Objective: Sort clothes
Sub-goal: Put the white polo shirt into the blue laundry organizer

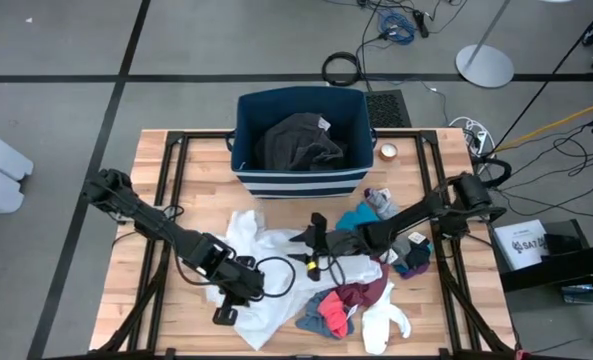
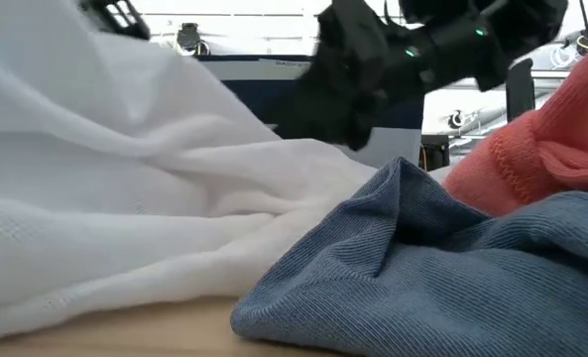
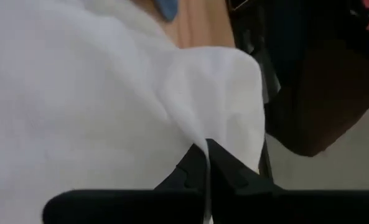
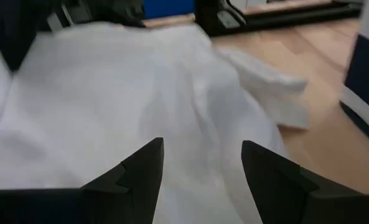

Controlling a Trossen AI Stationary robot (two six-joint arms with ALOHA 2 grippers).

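Looking straight down, the wooden bench carries a navy bin at its far middle with a dark grey garment bundled inside. Nearer the front lies a large white garment, with maroon, red, teal and blue-grey pieces and a white sock scattered to its right. The left end effector is raised above the bench at the white garment's front edge; the right end effector reaches over the same garment's right side.

From bench height, the white garment fills the left of the view, a blue-grey piece lies bunched in front, and a red piece rises behind it.

Through the left wrist camera, the left end effector has its fingers pressed together, pinching a fold of the white garment.

Through the right wrist camera, the right end effector has its fingers spread, hovering just over the white garment, gripping nothing.
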